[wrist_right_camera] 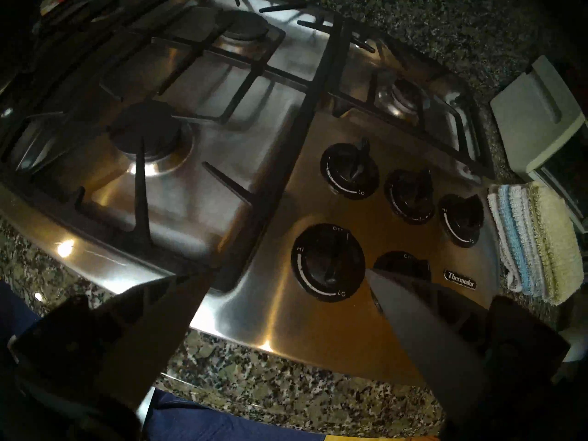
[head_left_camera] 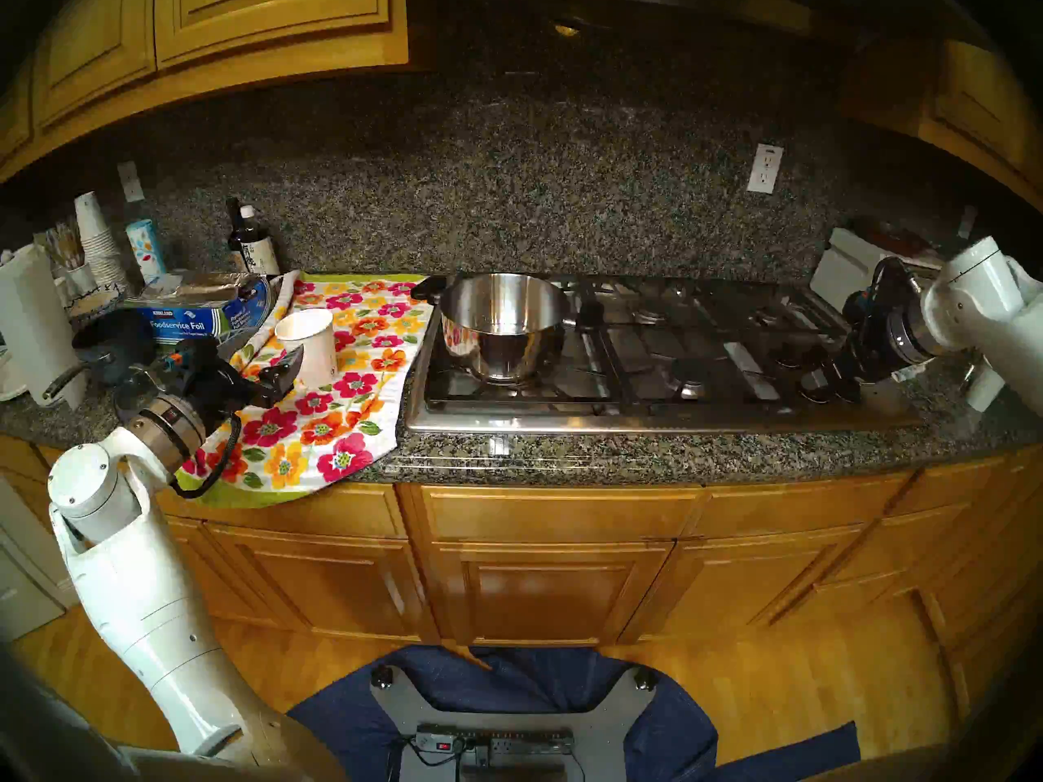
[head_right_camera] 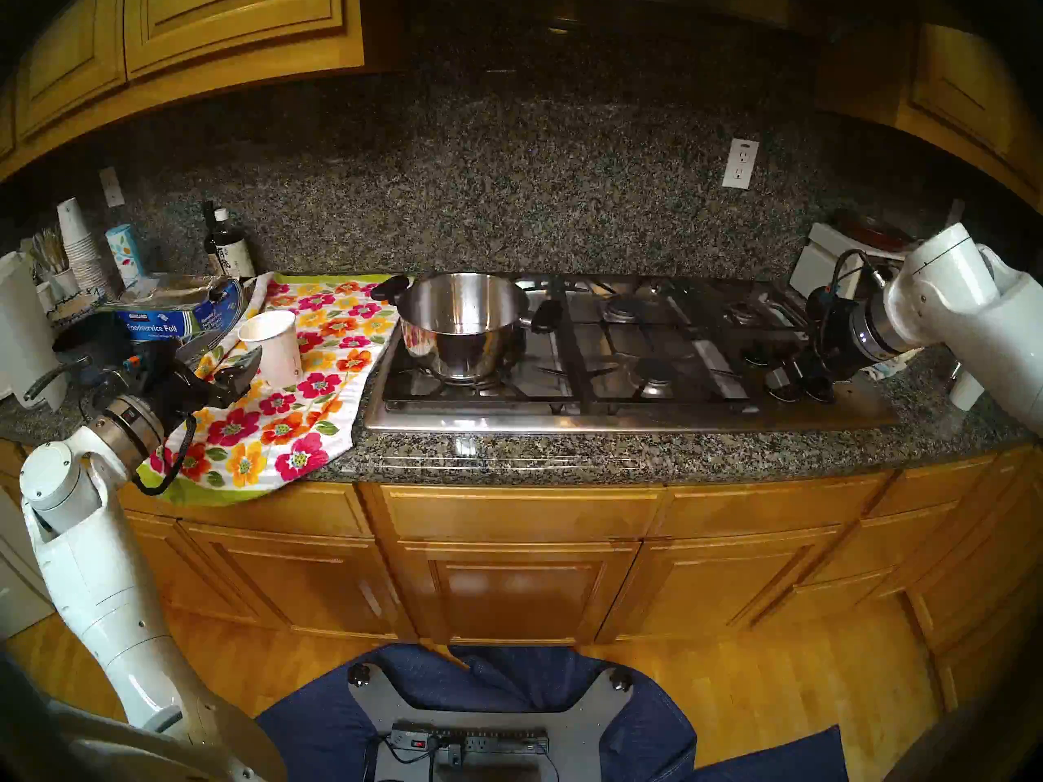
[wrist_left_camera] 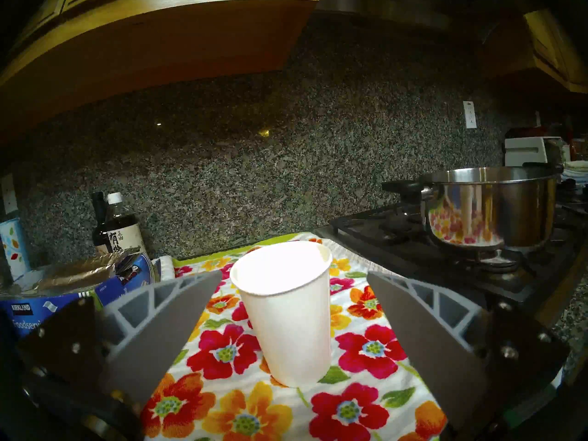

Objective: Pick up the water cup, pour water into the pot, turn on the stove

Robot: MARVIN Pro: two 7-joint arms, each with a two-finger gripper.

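The white paper water cup (wrist_left_camera: 286,313) stands upright on a floral towel (head_left_camera: 338,425), left of the stove. My left gripper (wrist_left_camera: 294,273) is open, level with the cup. One finger (wrist_left_camera: 178,319) is on each side of it, with a gap on both sides. What is inside the cup does not show. The shiny steel pot (head_left_camera: 502,329) with black side handles sits on the stove's (head_left_camera: 677,417) front-left burner. My right gripper (wrist_right_camera: 286,270) is open and hovers over the cluster of black knobs (wrist_right_camera: 327,262) at the stove's right end, holding nothing.
Left of the towel lie a blue foil box (head_left_camera: 186,324), a dark bottle (head_left_camera: 254,245), a stack of white cups (head_left_camera: 96,239) and a white jug (head_left_camera: 34,324). A white toaster oven (head_left_camera: 846,262) and folded cloths (wrist_right_camera: 537,240) sit right of the stove.
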